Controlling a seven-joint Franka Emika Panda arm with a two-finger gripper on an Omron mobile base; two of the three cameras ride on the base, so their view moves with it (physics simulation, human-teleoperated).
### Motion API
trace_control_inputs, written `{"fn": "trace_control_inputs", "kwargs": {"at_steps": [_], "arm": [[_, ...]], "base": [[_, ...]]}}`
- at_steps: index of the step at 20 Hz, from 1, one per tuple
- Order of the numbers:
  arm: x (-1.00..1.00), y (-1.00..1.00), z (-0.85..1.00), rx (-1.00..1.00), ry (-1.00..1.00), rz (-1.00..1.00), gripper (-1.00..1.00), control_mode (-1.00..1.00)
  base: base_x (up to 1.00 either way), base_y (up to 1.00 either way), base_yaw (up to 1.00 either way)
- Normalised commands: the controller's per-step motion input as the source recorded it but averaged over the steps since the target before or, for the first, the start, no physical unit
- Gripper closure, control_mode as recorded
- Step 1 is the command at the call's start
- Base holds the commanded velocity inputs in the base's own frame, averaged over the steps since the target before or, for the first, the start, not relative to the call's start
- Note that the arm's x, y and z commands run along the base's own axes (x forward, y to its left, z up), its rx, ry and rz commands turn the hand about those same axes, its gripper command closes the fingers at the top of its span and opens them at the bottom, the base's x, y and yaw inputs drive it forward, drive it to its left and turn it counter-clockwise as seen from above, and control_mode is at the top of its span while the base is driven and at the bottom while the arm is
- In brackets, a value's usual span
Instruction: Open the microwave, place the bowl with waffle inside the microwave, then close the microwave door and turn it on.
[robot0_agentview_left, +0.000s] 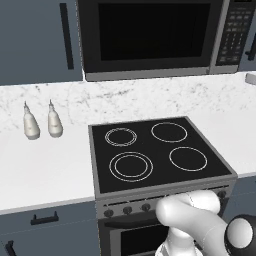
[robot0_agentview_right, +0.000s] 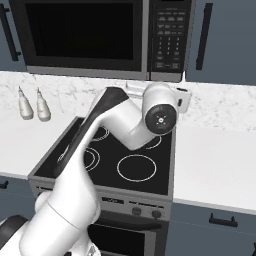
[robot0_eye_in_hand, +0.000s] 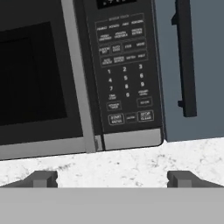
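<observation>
Two dark fingertips (robot0_eye_in_hand: 42, 178) of the gripper (robot0_eye_in_hand: 113, 179) stand spread as wide as they go at the bottom of the hand view, with nothing between them.

The microwave (robot0_agentview_left: 160, 37) hangs above the stovetop (robot0_agentview_left: 157, 152), at twelve o'clock from it, between blue-grey cabinets. Its door (robot0_agentview_left: 150, 35) is shut, a wide pane of dark glass in a steel frame, so the first step is not yet done.

My guess is that the door is stiff and light on its hinge, and the glass too smooth to grip. No handle is visible on it. The likeliest place to take hold is the steel strip (robot0_eye_in_hand: 78, 74) on the door's right edge, beside the keypad (robot0_eye_in_hand: 124, 72); whether it can be hooked I cannot tell.

The hand view gives the keypad up close, at one o'clock, its rows of buttons distinct though the lettering is blurred, and a cabinet handle (robot0_eye_in_hand: 186, 57) at three o'clock.

The left base view takes in the whole stovetop with four rings, and two white bottles (robot0_agentview_left: 41, 122) on the counter (robot0_agentview_left: 40, 165) at nine o'clock from it.

The right base view shows the arm (robot0_agentview_right: 115, 120) reaching up over the stovetop toward the microwave's lower right corner, and bare counter at three o'clock. I see no bowl in these views.
</observation>
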Motion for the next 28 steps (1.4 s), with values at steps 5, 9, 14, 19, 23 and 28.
{"fn": "trace_control_inputs", "kwargs": {"at_steps": [5,9,14,19,23,28], "arm": [[0.13,-0.05,-0.01,0.00,0.00,0.00,-1.00,-1.00],[0.23,-0.26,0.00,0.00,0.00,0.00,-1.00,-1.00],[0.25,-0.30,0.01,0.00,0.00,0.00,-1.00,-1.00],[0.29,-0.11,0.03,0.00,0.01,0.00,-1.00,-1.00],[0.38,0.00,0.00,0.00,0.02,-0.01,-1.00,-1.00],[0.47,0.00,0.00,0.00,0.02,0.00,-1.00,-1.00]], "base": [[0.00,0.00,0.00],[0.00,0.00,0.00],[0.00,0.00,0.00],[0.00,0.00,0.00],[0.00,0.00,0.00],[0.00,0.00,0.00]]}}
